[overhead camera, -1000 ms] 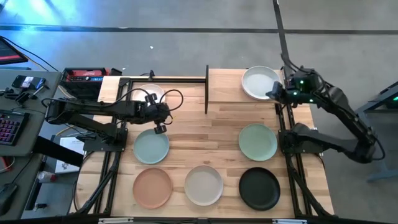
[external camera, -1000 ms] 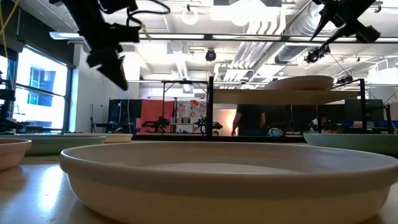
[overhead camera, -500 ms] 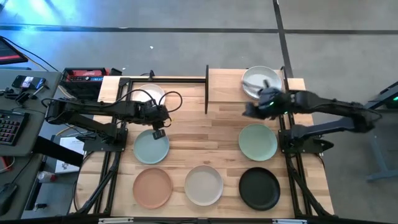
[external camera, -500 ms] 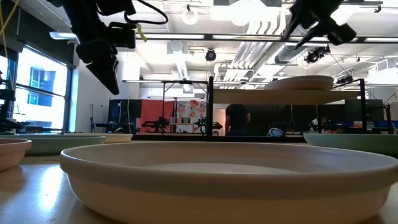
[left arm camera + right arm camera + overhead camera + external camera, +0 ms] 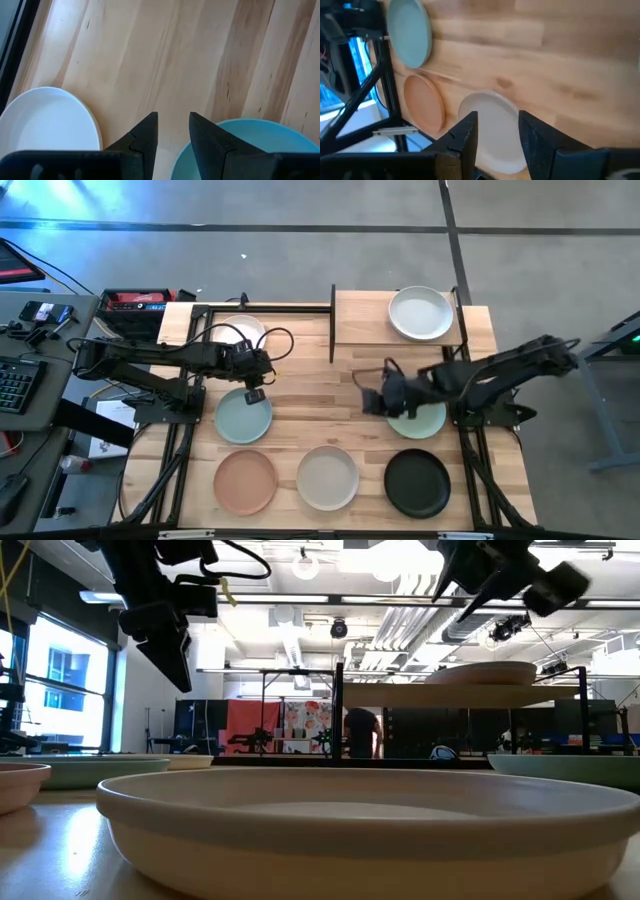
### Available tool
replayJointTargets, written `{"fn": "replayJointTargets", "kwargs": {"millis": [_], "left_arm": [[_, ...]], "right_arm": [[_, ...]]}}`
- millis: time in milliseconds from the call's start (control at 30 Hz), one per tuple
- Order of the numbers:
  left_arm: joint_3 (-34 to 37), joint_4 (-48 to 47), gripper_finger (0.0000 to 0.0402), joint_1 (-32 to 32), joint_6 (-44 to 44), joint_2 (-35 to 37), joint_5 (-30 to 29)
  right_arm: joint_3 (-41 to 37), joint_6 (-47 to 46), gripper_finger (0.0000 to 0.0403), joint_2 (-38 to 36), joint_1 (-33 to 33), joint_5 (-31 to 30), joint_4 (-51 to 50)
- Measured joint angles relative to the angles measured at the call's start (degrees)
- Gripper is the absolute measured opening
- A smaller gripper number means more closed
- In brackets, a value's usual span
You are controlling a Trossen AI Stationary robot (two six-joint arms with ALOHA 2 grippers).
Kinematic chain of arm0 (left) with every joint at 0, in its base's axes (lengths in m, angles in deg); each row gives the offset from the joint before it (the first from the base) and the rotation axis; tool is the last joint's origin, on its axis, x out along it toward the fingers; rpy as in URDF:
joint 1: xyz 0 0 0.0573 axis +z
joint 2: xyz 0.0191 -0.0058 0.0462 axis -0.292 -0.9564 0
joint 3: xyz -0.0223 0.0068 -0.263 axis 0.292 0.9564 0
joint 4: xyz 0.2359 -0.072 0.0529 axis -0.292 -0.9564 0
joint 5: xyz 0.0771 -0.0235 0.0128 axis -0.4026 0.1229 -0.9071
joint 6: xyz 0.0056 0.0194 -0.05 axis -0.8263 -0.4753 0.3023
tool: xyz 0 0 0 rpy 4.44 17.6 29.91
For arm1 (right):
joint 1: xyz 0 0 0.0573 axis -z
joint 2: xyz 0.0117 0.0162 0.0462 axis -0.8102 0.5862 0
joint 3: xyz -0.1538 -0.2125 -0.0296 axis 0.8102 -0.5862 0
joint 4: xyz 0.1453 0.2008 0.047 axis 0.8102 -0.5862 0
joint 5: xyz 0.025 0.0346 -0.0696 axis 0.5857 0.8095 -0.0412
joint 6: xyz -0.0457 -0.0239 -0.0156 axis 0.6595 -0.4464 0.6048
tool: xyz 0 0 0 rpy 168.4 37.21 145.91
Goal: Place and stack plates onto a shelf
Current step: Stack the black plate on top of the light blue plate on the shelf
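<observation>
Your left gripper (image 5: 256, 390) hung over the far rim of the blue-green plate (image 5: 243, 417), with the white plate (image 5: 240, 332) just beyond it. Seen from the left wrist, its fingers (image 5: 142, 137) stood slightly parted and empty, straddling the bare desk (image 5: 165, 60) between those two plates. Your right gripper (image 5: 372, 402) hovered at the near-centre edge of the mint green plate (image 5: 420, 415), fingers parted and holding nothing. One pale grey plate (image 5: 420, 313) already sat on the shelf (image 5: 360, 320). The right arm looked nearer a grasp, moving over the desk while the left one hung still.
</observation>
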Motion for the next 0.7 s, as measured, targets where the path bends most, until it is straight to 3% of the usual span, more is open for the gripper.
{"fn": "replayJointTargets", "kwargs": {"millis": [433,700], "left_arm": [[0.0,2.34,0.0102,0.02,-6.21,0.0,0.0],[0.0,3.07,0.0102,0.02,-6.21,0.0,0.0]], "right_arm": [[0.0,-30.87,0.0122,11.09,-14.75,-0.74,1.61],[0.0,-33.04,0.0122,15.08,-16.76,0.39,4.81]]}}
